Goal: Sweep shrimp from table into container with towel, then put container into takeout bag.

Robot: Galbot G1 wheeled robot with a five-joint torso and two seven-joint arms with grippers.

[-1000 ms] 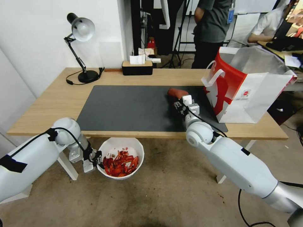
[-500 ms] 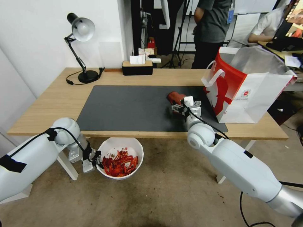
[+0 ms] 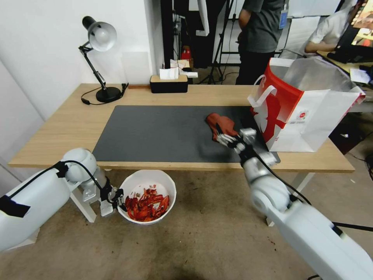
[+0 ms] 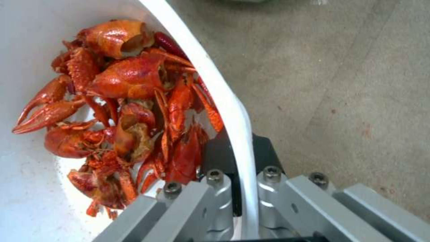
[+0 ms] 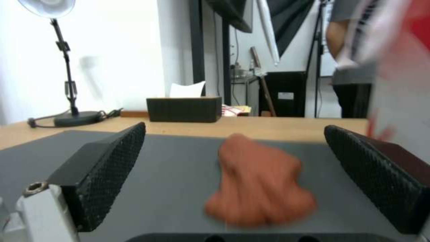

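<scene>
The white container [image 3: 148, 174] hangs below the table's [image 3: 66, 128] front edge, with the red-orange shrimp [image 3: 147, 203] heaped inside. My left gripper [image 3: 115, 196] is shut on its rim. In the left wrist view the left gripper [image 4: 240, 183] pinches the container's rim [image 4: 219, 90] beside the shrimp [image 4: 130, 107]. The rust-red towel [image 3: 218, 123] lies loose on the dark mat [image 3: 155, 132]. Just in front of it my right gripper [image 3: 232, 138] stands open. In the right wrist view the towel [image 5: 257, 185] lies between the spread pads [image 5: 105, 168]. The takeout bag [image 3: 311, 109] stands open at the table's right end.
A black desk lamp [image 3: 99, 58] and a black tissue box [image 3: 169, 82] stand along the table's back edge. White table legs [image 3: 83, 204] are close to the left gripper. People stand behind the table.
My right gripper has drawn back toward the table's front edge, leaving the towel spread on the mat. The left gripper and the container have barely shifted.
</scene>
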